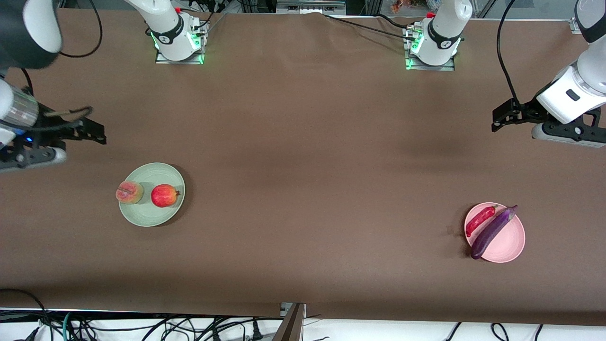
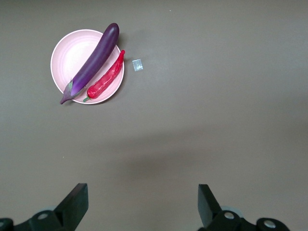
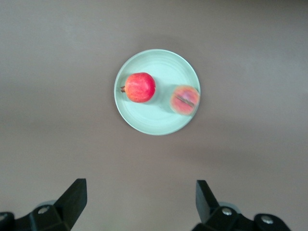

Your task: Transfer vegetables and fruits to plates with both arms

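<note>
The pale green plate (image 1: 156,171) lies toward the right arm's end of the table and holds the peach (image 1: 129,192) and the red pomegranate (image 1: 164,195) side by side. The pink plate (image 1: 510,242) lies toward the left arm's end and holds the purple eggplant (image 1: 492,231) and the red chili (image 1: 479,220); both eggplant ends reach past the rim. My left gripper (image 1: 499,118) is open and empty, up over bare table. My right gripper (image 1: 94,125) is open and empty, up over bare table. The left wrist view shows the pink plate (image 2: 72,53), the right wrist view the green plate (image 3: 159,115).
A small clear scrap (image 2: 137,65) lies on the brown table beside the pink plate. The arm bases (image 1: 177,35) stand along the table's edge farthest from the front camera. Cables hang below the table's near edge (image 1: 293,315).
</note>
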`<state>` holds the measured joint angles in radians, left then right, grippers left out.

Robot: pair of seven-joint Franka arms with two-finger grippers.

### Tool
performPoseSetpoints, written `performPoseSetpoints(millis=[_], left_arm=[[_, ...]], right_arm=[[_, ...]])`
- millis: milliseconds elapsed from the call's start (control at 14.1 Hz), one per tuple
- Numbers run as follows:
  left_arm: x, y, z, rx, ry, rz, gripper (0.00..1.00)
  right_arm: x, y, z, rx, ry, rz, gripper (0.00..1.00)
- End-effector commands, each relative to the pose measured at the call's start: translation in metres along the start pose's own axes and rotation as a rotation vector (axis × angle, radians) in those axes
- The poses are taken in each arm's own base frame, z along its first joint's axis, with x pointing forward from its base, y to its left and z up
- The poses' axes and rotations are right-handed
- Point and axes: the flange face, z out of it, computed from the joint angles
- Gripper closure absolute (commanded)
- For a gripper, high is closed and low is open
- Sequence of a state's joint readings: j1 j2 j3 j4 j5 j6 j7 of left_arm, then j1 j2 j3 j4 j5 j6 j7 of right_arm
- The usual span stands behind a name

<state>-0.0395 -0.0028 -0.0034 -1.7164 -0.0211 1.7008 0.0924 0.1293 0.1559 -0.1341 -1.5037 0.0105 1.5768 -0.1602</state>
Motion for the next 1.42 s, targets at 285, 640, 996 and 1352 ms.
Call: performPoseSetpoints(millis=[285, 640, 996, 1352], left_arm=[[0.002, 0.002, -0.006, 0.003, -0.008, 0.017, 0.00], [0.002, 0.004, -0.006, 0.005, -0.008, 0.019, 0.00], [0.002, 0.016, -0.007, 0.031, -0.007, 0.048, 0.00], [0.002, 0.016, -0.006, 0.031, -0.009, 0.048, 0.00]], right_arm=[[-0.033, 0.018, -0.008, 0.014, -0.013, 0.020, 0.00], [-0.020, -0.008, -0.001, -0.052, -0.019, -0.026, 0.00], [-0.023, -0.003, -0.005, -0.046, -0.008, -0.015, 0.00], [-0.025, -0.005, -0.004, -0.039, -0.011, -0.015, 0.00]])
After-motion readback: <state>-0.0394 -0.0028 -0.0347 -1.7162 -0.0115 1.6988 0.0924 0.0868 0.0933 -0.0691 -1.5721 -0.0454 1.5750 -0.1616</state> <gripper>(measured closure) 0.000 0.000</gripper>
